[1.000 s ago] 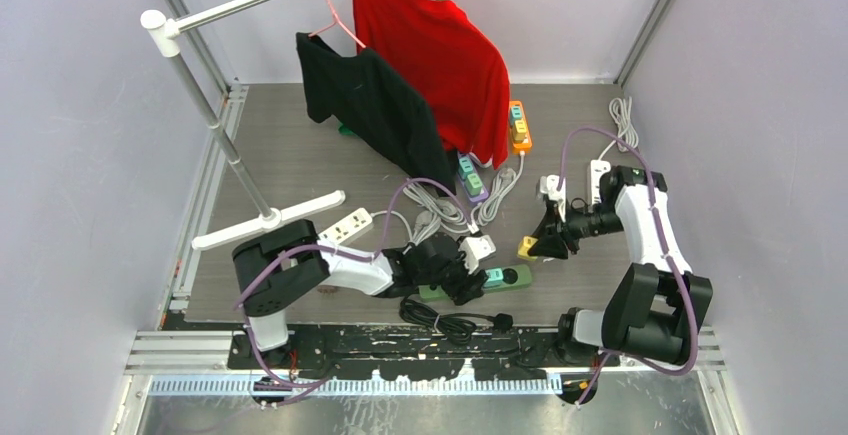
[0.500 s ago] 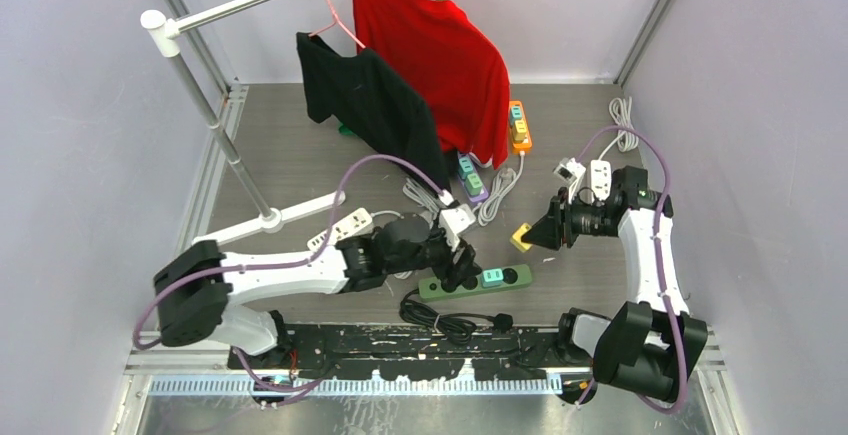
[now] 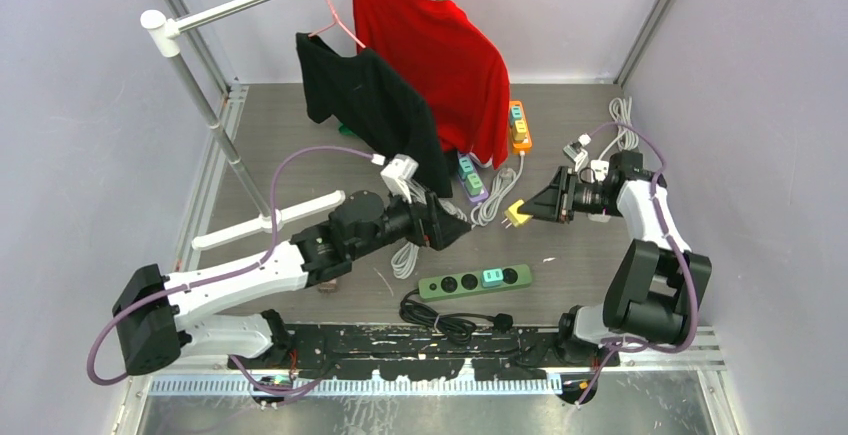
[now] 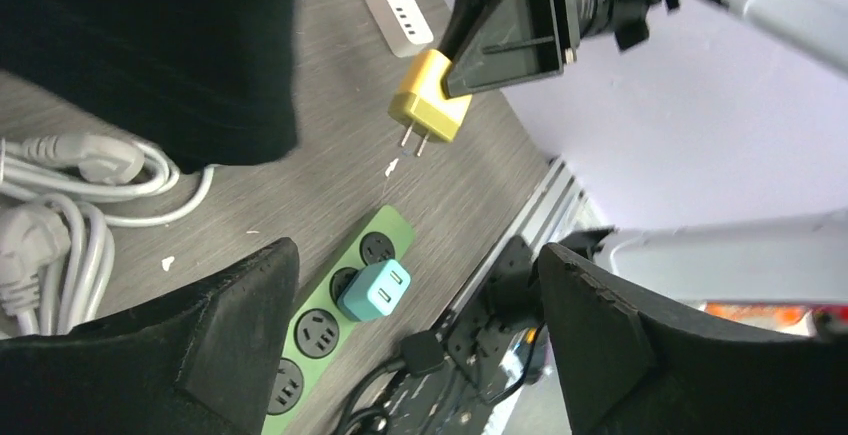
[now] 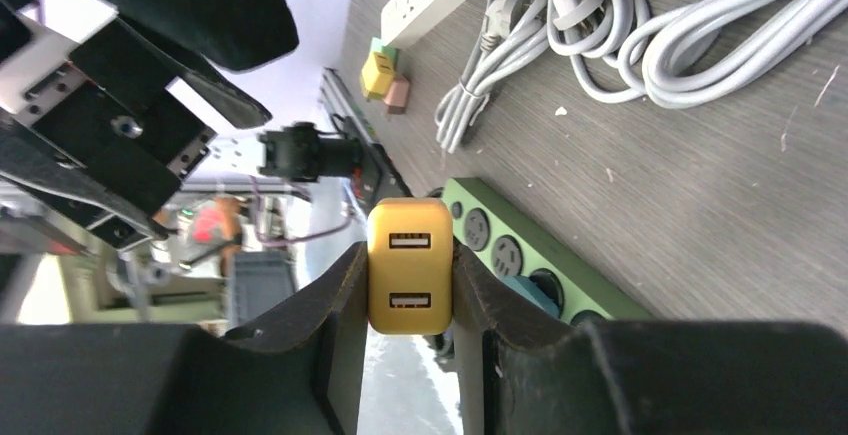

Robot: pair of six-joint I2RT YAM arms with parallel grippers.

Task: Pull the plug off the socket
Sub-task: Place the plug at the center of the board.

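Note:
My right gripper [image 3: 530,209] is shut on a yellow two-port plug [image 3: 515,212] and holds it in the air, prongs free, above the table behind the green power strip [image 3: 474,282]. The plug sits squarely between the fingers in the right wrist view [image 5: 410,267] and shows in the left wrist view [image 4: 432,103]. A teal plug [image 3: 491,276] stays seated in the strip [image 4: 330,307], also seen in the left wrist view [image 4: 375,290]. My left gripper [image 3: 455,225] is open and empty, raised left of the strip; its jaws stand wide apart [image 4: 415,250].
A black shirt [image 3: 370,105] and a red shirt [image 3: 440,55] hang on a rack at the back. White coiled cables [image 3: 490,200], a purple strip [image 3: 470,180], an orange strip [image 3: 519,125] and a white strip [image 3: 600,177] lie around. A black cable [image 3: 450,317] lies at the front edge.
My right gripper has carried the yellow plug up and back, away from the green strip. My left gripper has let go of the strip and pulled up and back to the left.

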